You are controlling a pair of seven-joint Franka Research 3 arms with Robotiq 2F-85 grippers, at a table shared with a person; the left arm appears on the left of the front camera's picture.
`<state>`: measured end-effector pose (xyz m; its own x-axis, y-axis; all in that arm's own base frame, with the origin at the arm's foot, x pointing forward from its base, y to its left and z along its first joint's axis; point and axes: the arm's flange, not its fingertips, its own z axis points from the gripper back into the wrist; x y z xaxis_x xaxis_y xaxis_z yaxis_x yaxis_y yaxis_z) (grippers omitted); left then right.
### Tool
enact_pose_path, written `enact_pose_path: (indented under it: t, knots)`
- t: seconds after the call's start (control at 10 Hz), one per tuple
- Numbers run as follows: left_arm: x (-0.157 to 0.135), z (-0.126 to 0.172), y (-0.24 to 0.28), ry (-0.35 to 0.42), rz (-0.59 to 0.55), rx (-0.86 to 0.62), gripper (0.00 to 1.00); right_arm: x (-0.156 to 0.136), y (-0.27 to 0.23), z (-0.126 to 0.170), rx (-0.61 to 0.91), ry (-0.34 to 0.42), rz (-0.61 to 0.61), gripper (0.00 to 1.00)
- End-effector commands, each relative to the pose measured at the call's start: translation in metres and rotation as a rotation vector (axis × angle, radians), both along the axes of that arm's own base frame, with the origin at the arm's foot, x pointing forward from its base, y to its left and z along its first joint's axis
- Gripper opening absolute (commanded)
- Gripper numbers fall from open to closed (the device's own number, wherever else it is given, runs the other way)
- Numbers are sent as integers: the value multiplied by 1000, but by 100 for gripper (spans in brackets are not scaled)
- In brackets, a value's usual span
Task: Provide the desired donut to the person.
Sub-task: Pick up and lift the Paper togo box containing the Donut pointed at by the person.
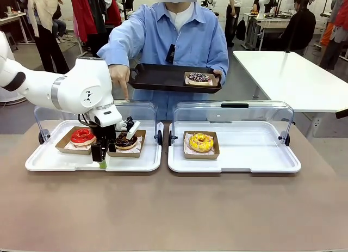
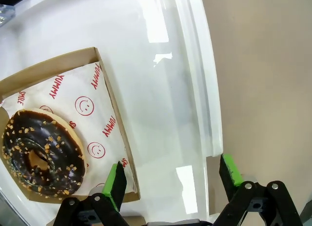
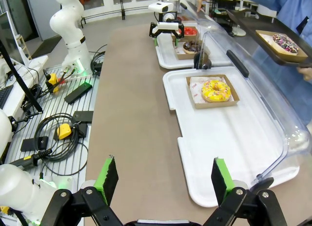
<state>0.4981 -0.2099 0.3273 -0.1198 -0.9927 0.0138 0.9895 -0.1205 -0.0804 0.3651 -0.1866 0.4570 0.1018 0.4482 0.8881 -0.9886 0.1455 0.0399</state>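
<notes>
the person's finger (image 1: 122, 88) points at the chocolate donut (image 1: 126, 141) in its box (image 2: 110, 96) on the white tray (image 1: 65, 162), so the robot's left hand (image 2: 170, 179) hangs open at the box edge, ready to grab.

Left end effector (image 2: 171, 174) — jaws apart

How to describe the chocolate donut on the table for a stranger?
Find the left white tray. Of its two donuts, the chocolate donut lies nearer the other tray. It is dark brown with nut crumbs, unlike the red donut beside it.
</notes>
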Motion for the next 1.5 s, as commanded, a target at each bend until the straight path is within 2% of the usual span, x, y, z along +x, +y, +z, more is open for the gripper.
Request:
enact_pose_path:
  t: [0.0,0.1,0.2,0.3,0.4,0.6,0.7,0.9,1.4]
  knots:
    - [7,-1,-4,-22,28,28,100,-1,1,0,6,-6,0,100]
    - [8,-2,-4,-38,14,23,100,-1,1,0,6,-6,0,100]
    - [8,-2,-4,-48,-3,25,43,-1,1,0,6,-6,0,100]
    - [8,-2,-3,-48,-10,28,42,-1,1,0,6,-6,0,100]
    - [7,-1,-3,-49,-12,30,0,-1,1,0,6,-6,0,100]
    - [7,1,-3,-52,-14,30,0,-1,1,0,6,-6,0,100]
    - [7,1,-3,-53,-16,30,16,-1,1,0,6,-6,0,100]
    - [6,0,-2,-51,-19,29,0,-1,1,0,6,-6,0,100]
    - [2,2,-3,-53,-42,42,0,-1,1,0,6,-6,0,100]
